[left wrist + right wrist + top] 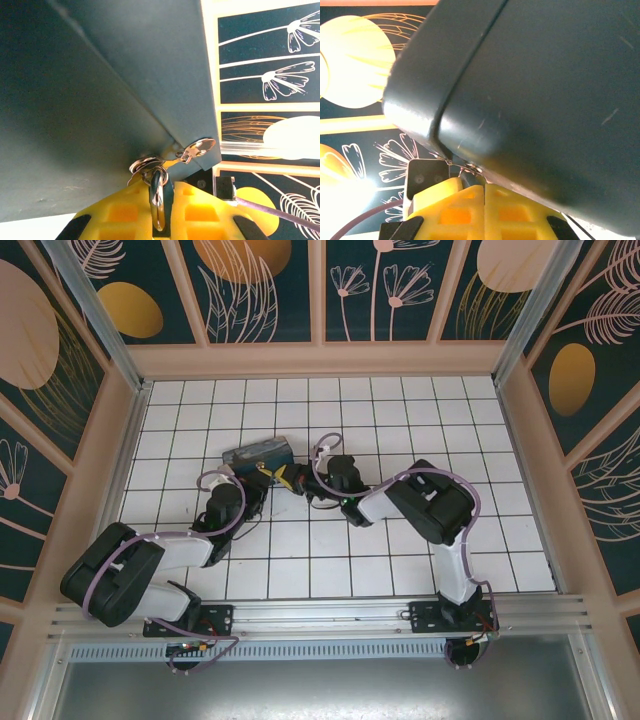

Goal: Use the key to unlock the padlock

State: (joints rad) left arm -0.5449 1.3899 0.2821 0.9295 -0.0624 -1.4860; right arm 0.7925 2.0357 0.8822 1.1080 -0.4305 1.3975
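Observation:
The padlock [256,452] is on a dark bluish-grey lidded box just beyond both grippers, which meet at its near right edge. The box looms close in the left wrist view [100,100] and the right wrist view [545,100]. My left gripper [270,474] [162,182] is shut on the small padlock, whose silvery shackle reaches the box's edge. The silvery pieces [144,164] lying against the box are its metal clasp. My right gripper [297,481] [484,186] is shut. A small silvery piece [472,168] sits at its tips; whether it is pinched is unclear.
White floor tiles [400,420] stretch to the right and back of the grippers. Painted wall panels [320,290] close in three sides. An aluminium rail [320,615] with both arm bases runs along the near edge.

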